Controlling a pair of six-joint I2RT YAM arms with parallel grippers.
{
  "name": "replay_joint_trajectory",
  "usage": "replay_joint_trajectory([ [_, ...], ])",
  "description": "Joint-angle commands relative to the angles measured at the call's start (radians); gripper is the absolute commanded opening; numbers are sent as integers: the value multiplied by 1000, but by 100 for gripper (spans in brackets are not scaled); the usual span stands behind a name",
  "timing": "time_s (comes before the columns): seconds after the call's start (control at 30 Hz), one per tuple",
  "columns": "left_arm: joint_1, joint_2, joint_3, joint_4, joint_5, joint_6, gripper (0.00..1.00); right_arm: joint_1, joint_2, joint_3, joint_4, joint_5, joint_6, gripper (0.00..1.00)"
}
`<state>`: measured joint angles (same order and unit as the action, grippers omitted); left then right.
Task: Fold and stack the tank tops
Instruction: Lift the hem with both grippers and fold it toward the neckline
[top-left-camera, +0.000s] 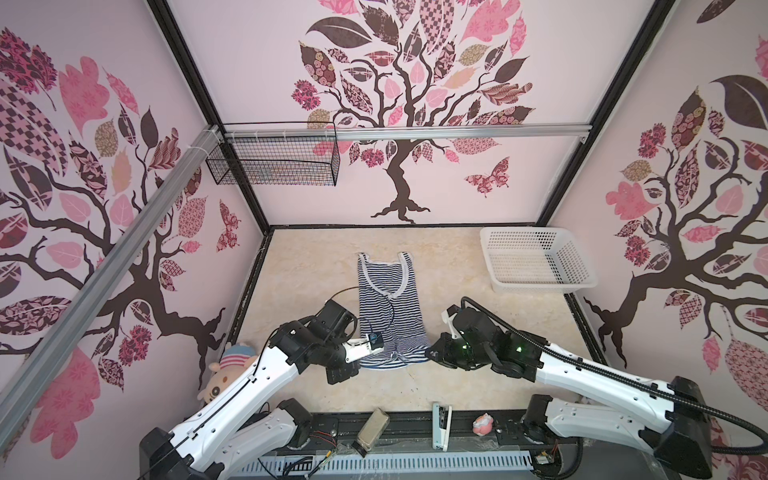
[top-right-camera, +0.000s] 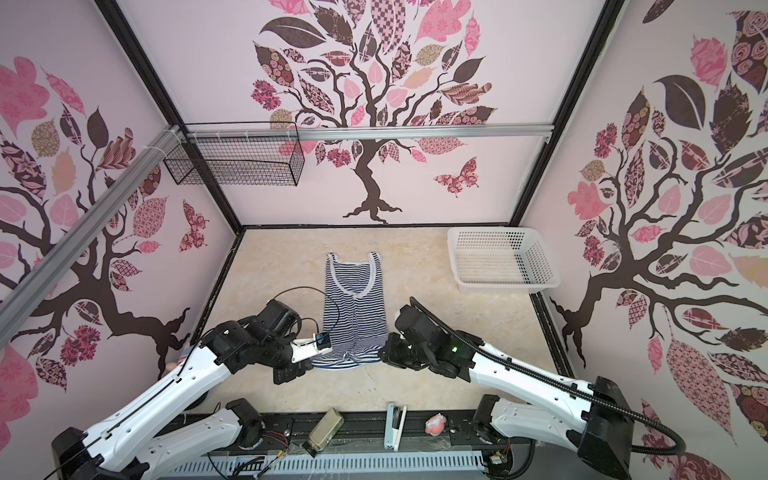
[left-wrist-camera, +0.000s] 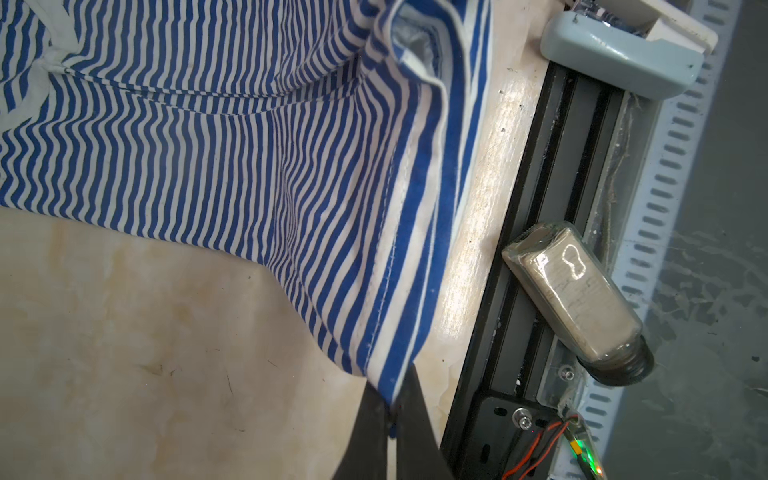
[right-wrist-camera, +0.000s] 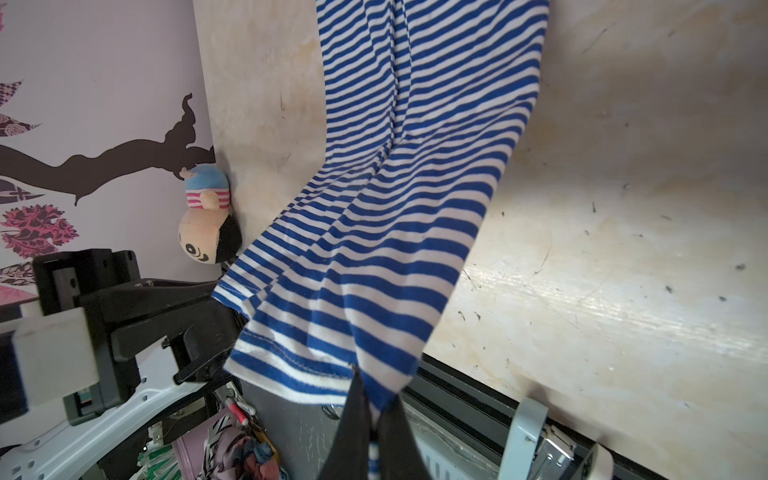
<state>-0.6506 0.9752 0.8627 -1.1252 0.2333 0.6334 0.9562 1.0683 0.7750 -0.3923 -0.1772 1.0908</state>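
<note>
White-shelled left arm (top-left-camera: 257, 382) and right arm (top-left-camera: 582, 374) have black joints; a ribbed black cable (top-left-camera: 505, 320) runs along the right.

You'll see a black rail (top-left-camera: 409, 424) along the near edge. On it, left to right, lie a bottle (top-left-camera: 371, 432) (pale filling), a stapler (top-left-camera: 441, 426) and a pink toy (top-left-camera: 483, 425). Off its left end sits a doll (top-left-camera: 224, 374). Well beyond its right end stands a white basket (top-left-camera: 540, 286); high beyond its left end hangs a wire basket (top-left-camera: 274, 166).
</note>
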Motion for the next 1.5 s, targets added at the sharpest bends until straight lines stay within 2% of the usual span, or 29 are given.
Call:
replay_joint_trajectory([
  [0.0, -3, 35, 30, 68, -34, 16, 0, -26, 44, 53, -59, 42, -45, 0],
  [0.13, 23, 99, 33, 153, -88, 48, 0, -138, 73, 89, -49, -18, -96, 0],
  [0.27, 119, 177, 106, 201, -35, 65, 0, -233, 138, 174, -67, -65, -175, 0],
  [0.6, 172, 326, 263, 279, -69, 101, 0, -358, 330, 402, -101, -128, -301, 0],
  [0.93, 306, 485, 392, 332, -10, 95, 0, -435, 498, 540, -85, -186, -350, 0],
  [1.47, 389, 729, 486, 396, 36, 99, 0, -511, 811, 744, -28, -265, -365, 0],
])
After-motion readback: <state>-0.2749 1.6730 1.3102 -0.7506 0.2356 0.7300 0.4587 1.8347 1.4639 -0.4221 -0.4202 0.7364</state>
